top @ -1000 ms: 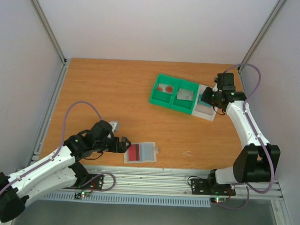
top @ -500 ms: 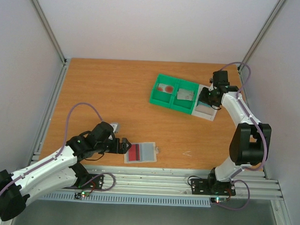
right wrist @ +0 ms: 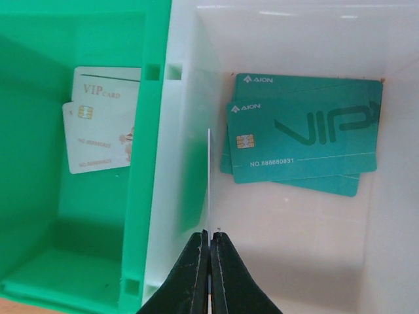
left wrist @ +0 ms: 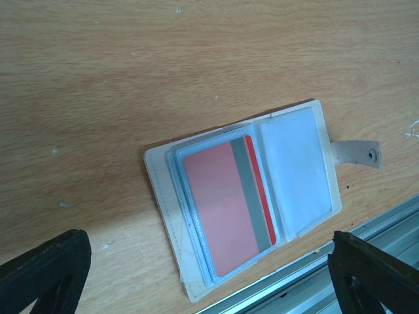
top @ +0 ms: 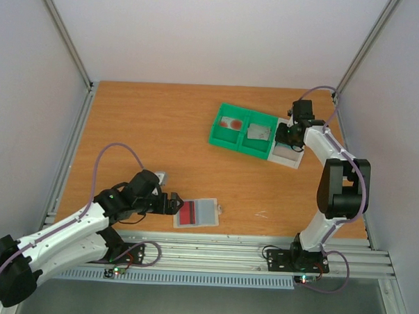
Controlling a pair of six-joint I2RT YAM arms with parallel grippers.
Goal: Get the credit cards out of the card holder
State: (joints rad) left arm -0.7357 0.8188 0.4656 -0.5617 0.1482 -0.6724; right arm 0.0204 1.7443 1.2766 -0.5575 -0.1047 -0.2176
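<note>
The two teal cards point(right wrist: 301, 144) in the white tray point(right wrist: 294, 248) read "AION" and "VIP", and the upper one also shows "NO.888880831" beside a gold chip. They overlap, lying flat at the tray's far end. Next door in the green bin point(right wrist: 39, 98), two overlapping white cards point(right wrist: 105, 124) read "VIP CARD", with a number line too small to read in full. The red card point(left wrist: 219, 209) shows no writing, only a grey stripe along one side.

The right arm reaches from its base to the surface's far right, its wrist turned down over the tray. The right pincer point(right wrist: 209, 239) is pinched almost closed on a thin card point(right wrist: 209, 170) seen edge-on, close to the tray wall next to the bin. Its colour cannot be told.

The left arm stretches low from the near left corner and points right. The left pincer point(top: 174, 203) is spread wide and grips nothing, sitting just beside the holder's left edge.

The holder point(left wrist: 298, 154) lies open and flat on the wooden surface point(left wrist: 131, 78) near the front rail. The red card is in its left pocket, the right pocket is clear, and its tab point(left wrist: 357, 152) sticks out to the right.
</note>
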